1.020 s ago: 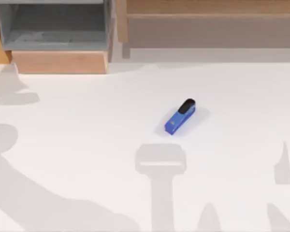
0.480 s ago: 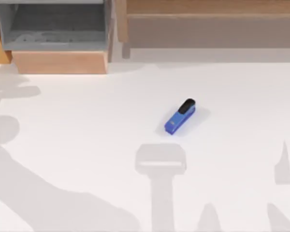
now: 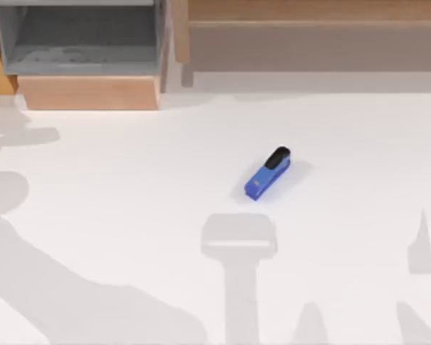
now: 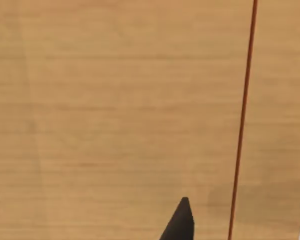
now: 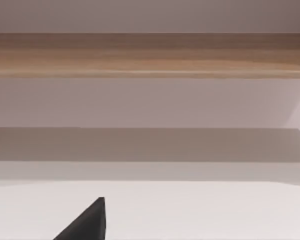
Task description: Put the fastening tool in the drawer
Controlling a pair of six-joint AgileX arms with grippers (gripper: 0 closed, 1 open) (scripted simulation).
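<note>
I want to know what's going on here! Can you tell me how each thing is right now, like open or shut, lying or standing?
Stapler: lying flat and slantwise on the table, closed, untouched.
Drawer: shut, grey shelf beside it bare.
Shelf unit: standing along the table's back edge.
Table: white, crossed by arm shadows.

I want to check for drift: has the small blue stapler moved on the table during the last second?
No. The small blue stapler keeps its place and tilt relative to the tan-fronted drawer.
</note>
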